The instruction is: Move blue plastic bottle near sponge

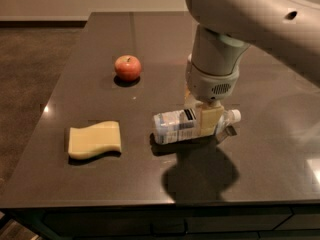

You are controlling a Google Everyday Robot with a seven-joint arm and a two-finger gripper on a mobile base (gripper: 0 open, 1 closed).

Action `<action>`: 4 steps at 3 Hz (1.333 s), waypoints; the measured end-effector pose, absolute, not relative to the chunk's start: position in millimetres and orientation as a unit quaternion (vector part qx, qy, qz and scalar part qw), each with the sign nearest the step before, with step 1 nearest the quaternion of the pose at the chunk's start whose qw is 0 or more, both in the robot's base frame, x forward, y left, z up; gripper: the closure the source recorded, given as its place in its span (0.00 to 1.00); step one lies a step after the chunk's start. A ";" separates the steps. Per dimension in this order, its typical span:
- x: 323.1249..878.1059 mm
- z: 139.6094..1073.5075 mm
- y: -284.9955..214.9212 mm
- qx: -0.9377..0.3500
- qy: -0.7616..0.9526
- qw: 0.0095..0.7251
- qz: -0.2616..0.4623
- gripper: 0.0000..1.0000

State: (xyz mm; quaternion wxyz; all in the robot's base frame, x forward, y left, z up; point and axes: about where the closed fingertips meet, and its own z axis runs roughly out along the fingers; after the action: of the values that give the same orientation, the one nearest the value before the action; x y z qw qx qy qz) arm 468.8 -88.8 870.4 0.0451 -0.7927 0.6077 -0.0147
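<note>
The blue plastic bottle [176,126] lies on its side on the dark table, cap pointing right, base pointing left toward the sponge. My gripper [210,121] comes down from above and is shut on the bottle near its neck end, a pale finger [210,120] across its front. The sponge [95,140] lies flat at the front left, a short gap left of the bottle's base. The bottle looks at or just above the tabletop; I cannot tell which.
A red apple [127,67] stands at the back left of the table [150,39]. The table's front edge runs close below the sponge and the bottle. My arm's shadow falls in front of the bottle.
</note>
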 end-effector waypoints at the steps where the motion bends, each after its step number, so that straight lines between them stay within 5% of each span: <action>1: 462.2 870.0 -70.6 -0.803 0.594 0.043 -0.014 1.00; 2: 459.9 870.9 -54.4 -0.808 0.588 0.044 -0.010 1.00; 4: 460.9 868.7 -32.4 -0.807 0.589 0.050 -0.009 0.59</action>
State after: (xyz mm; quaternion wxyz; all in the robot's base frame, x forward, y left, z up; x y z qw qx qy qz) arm 460.9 -32.4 868.7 0.0505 -0.8067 0.5888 -0.0094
